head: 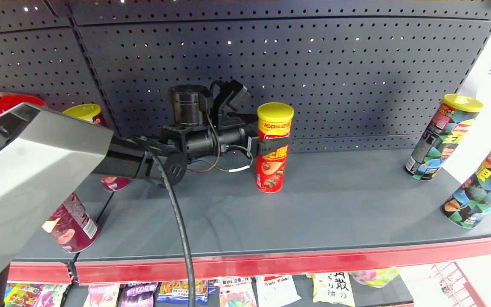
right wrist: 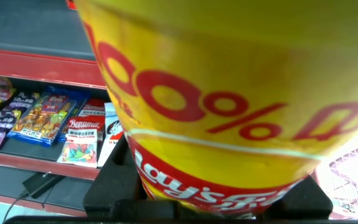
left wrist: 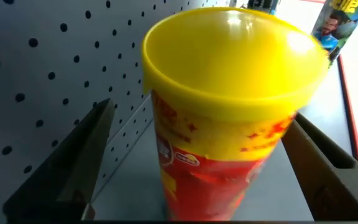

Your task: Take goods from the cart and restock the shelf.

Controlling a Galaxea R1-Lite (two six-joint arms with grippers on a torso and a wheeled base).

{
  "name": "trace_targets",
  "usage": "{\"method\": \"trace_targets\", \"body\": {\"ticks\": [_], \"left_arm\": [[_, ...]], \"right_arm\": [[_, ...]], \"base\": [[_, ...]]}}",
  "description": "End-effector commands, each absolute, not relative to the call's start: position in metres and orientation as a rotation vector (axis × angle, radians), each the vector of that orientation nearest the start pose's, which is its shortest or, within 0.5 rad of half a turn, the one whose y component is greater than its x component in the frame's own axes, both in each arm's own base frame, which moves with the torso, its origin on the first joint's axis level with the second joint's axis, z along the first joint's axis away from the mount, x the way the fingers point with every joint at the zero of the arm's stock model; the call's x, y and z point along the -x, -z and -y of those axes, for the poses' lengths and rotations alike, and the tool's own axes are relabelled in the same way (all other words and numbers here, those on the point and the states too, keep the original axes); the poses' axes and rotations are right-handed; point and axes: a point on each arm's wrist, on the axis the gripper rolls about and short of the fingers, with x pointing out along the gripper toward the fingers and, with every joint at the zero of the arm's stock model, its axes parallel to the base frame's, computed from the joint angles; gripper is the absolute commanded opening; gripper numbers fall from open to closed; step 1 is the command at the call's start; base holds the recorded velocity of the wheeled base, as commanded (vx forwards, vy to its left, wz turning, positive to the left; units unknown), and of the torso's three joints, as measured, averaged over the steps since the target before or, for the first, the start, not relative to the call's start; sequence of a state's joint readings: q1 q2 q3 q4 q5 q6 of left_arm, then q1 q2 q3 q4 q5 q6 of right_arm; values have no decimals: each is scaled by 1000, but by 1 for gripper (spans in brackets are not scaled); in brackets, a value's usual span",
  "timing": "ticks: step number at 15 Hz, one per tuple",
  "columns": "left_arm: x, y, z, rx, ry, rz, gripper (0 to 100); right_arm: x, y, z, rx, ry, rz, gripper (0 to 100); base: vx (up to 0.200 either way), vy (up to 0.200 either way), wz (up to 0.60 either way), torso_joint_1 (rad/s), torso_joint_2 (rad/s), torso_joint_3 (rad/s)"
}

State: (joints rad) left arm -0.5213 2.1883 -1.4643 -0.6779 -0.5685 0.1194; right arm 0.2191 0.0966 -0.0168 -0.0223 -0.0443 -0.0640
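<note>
My left gripper (head: pixel 275 143) is open around the red can (head: pixel 272 168), at twelve o'clock on the shelf (head: pixel 335 204). My right gripper (right wrist: pixel 210 208) clenches another can (right wrist: pixel 229 112).

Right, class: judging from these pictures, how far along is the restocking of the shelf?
Looks done: the red can stands upright on the shelf, with the left gripper open around it. In hand: the right gripper is shut on a second can, not yet shelved. Left: probably draw the left gripper back, then shelve that second can.
</note>
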Motion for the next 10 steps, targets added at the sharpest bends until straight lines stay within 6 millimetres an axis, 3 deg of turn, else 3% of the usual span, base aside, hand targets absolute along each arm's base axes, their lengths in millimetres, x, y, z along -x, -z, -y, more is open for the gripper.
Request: {"method": "trace_targets", "body": {"ticks": [1, 7, 8, 10], "left_arm": [[-389, -179, 238, -106, 1092, 17, 100], [-395, -175, 245, -111, 1098, 29, 100], [-399, -175, 247, -123, 1097, 47, 0], [-398, -173, 250, -124, 1106, 22, 0]], "right_arm": [[15, -84, 4, 72, -177, -52, 0], [15, -84, 4, 72, -175, -52, 0], [15, -84, 4, 72, -175, -52, 0], [15, -85, 4, 72, -175, -51, 0]], "base": [[0, 0, 0, 0, 0, 0], [0, 0, 0, 0, 0, 0], [0, 0, 0, 0, 0, 0], [0, 0, 0, 0, 0, 0]]}}
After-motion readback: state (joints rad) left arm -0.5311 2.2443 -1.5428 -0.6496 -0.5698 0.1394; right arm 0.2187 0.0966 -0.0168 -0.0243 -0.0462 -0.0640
